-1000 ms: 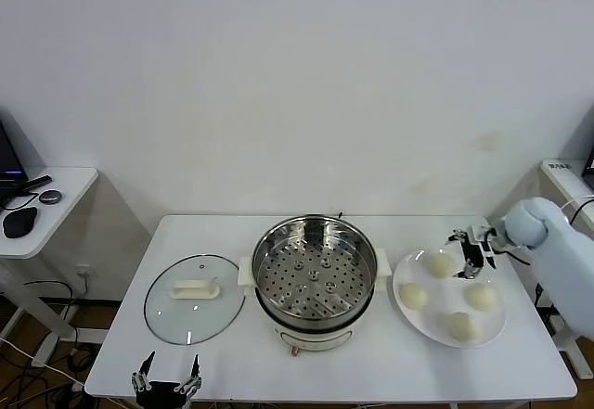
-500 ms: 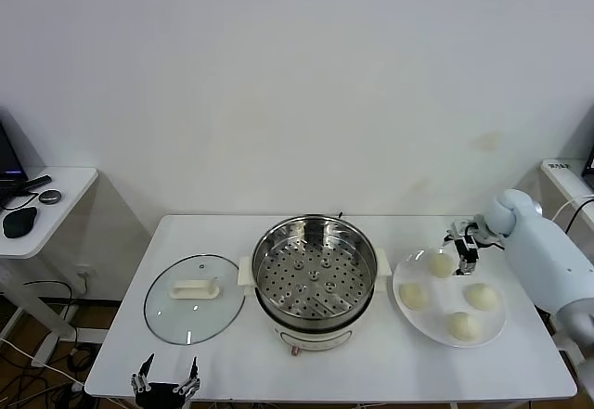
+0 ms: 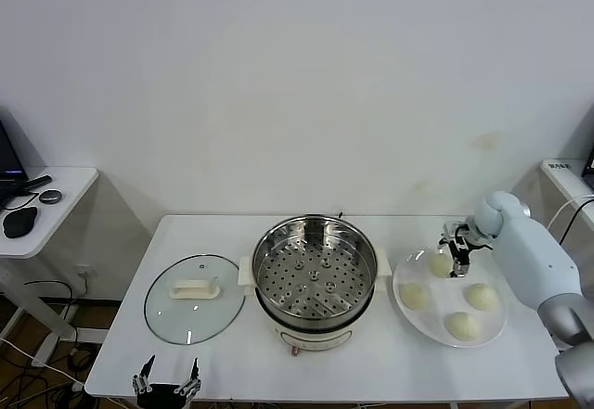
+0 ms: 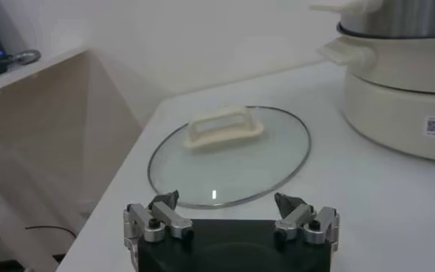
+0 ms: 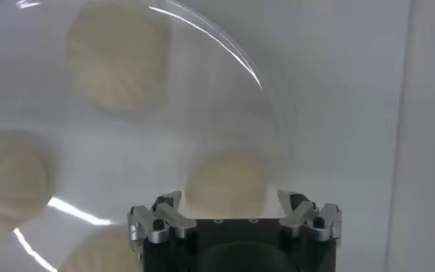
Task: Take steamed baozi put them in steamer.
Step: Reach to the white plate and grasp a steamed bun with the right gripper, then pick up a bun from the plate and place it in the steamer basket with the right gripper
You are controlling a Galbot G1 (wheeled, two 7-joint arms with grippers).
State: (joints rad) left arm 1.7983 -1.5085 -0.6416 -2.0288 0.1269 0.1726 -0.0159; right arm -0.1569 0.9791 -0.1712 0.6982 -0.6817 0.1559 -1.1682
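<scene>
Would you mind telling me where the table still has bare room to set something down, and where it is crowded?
Bare patches: the table's front strip before the steamer, and the back corner behind the glass lid. The steamer's tray holds nothing yet. Crowded: the plate carries four baozi, with the open right gripper over the rear one. The open left gripper hangs just inside the front edge.

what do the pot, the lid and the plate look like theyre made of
Pot: likely stainless steel, shiny and mirror-like, with a tray full of holes; its handles and base look like white plastic.
Lid: clear glass, since the table shows through, with a thin metal rim.
Plate: glossy white, perhaps ceramic or plastic.
</scene>
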